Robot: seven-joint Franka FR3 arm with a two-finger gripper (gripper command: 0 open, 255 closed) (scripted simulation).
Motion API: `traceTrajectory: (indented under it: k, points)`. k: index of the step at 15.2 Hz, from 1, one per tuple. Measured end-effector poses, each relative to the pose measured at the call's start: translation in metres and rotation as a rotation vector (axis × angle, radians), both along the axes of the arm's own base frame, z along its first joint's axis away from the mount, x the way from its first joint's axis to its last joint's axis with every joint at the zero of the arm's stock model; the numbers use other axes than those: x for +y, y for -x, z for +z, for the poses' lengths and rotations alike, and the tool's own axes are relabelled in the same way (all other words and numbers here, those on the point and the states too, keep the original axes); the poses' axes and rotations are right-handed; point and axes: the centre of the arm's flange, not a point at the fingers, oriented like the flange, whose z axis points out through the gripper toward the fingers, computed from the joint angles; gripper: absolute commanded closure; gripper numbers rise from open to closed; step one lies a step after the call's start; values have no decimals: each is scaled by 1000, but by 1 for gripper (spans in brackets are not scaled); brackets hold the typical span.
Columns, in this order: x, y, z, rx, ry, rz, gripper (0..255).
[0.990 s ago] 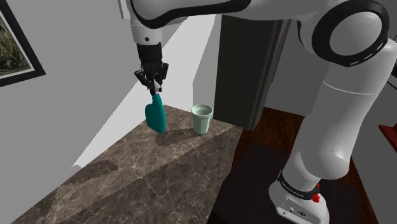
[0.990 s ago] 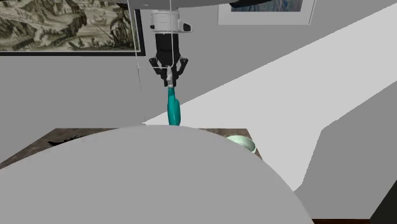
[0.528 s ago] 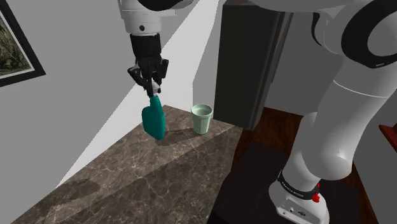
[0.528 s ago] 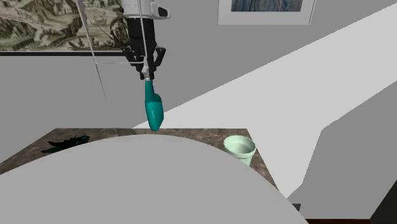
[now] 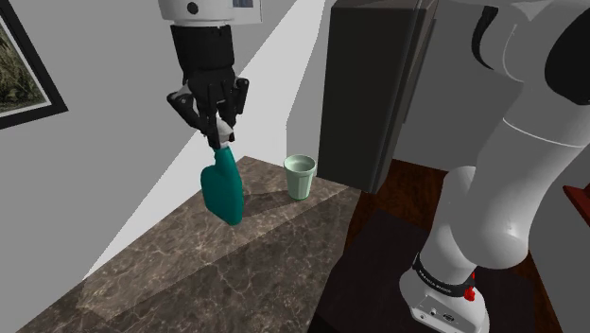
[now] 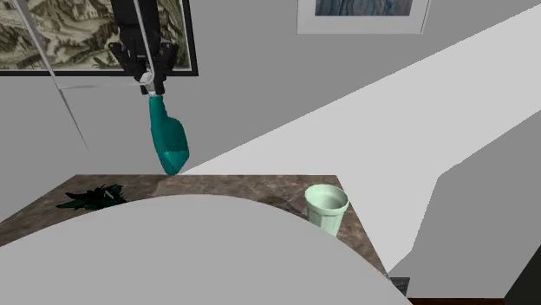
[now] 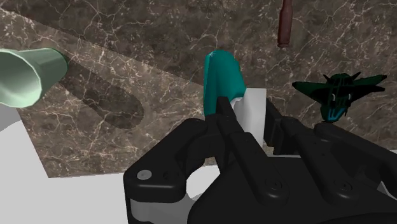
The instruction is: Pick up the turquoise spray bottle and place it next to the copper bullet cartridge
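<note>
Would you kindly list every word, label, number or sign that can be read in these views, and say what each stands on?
Nothing can be read with certainty.
arm's base: a dark band carries small white lettering, too small to read.
spray bottle: no label or writing shows.
cup: plain, no writing.
landscape picture: no caption or signature can be made out.

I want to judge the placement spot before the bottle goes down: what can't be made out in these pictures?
- Cartridge: wrist view, one end cut by the picture's edge.
- Table: second exterior view, mostly hidden by a grey rounded shape in front.
- Spray bottle: shoulder view, its head covered by the gripper clasping it.
</note>
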Motion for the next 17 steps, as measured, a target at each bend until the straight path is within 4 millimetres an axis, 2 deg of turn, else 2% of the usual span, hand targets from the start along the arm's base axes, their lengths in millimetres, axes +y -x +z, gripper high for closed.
traceTrajectory:
  k: [9, 11, 13, 17]
  points:
    - [73, 79, 55, 0, 0, 1, 255]
    - [90, 96, 62, 0, 1, 1, 255]
    - [104, 111, 67, 0, 1, 1, 255]
    - [106, 117, 53, 0, 1, -1, 255]
